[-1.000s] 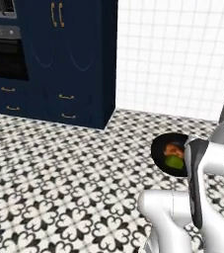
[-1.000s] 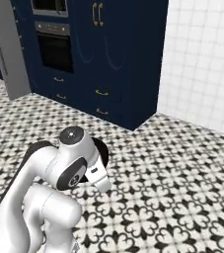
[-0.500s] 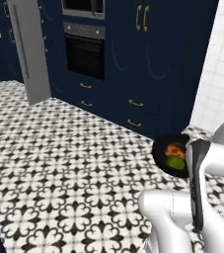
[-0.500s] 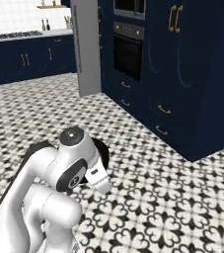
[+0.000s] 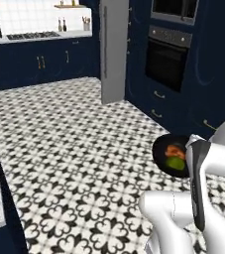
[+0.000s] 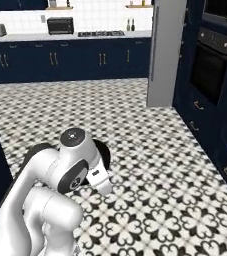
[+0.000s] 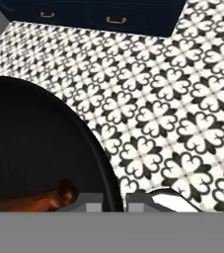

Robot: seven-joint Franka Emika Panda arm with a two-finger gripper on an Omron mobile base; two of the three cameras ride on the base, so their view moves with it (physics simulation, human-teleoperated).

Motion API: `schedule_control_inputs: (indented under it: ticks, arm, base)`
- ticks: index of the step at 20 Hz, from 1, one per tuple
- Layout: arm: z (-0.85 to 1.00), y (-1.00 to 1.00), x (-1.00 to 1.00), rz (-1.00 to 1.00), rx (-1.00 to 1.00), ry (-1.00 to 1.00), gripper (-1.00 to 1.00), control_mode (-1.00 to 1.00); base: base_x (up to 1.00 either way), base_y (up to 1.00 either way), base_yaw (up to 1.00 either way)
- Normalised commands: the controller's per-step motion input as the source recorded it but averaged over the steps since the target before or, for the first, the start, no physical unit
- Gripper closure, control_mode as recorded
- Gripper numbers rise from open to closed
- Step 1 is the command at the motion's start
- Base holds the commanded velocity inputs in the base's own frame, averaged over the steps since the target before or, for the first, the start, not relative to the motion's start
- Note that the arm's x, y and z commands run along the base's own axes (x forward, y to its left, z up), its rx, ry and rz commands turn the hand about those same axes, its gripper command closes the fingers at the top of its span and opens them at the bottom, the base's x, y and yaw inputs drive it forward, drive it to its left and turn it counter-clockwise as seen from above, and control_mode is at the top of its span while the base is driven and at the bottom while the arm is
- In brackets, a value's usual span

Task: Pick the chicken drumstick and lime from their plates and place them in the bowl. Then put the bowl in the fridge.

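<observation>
Step in hand, judged: carrying loaded bowl [image 5: 171,155] to fridge [image 5: 114,49]. Bowl held aloft over patterned floor [image 5: 74,149], chicken drumstick [image 5: 175,150] and lime [image 5: 175,162] both inside. To do well: keep bowl level, drive smoothly, no sudden wrist roll; contents loose, likely to shift.

Fingers [image 7: 90,203] clenched on bowl rim [image 7: 106,168], one tip each side of wall, as seen in hand view. Drumstick just inside rim, beside inner fingertip. Fridge ahead-left, well apart from bowl.
</observation>
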Motion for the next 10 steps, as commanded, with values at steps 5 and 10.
schedule_control_inputs:
  ticks: [5,10]
  arm:
    - [0.0,0.0,0.0,0.0,0.0,0.0,1.0,1.0]
    - [0.0,0.0,0.0,0.0,0.0,0.0,1.0,1.0]
  base:
    - [1.0,-0.28,0.51]
    - [1.0,-0.21,0.12]
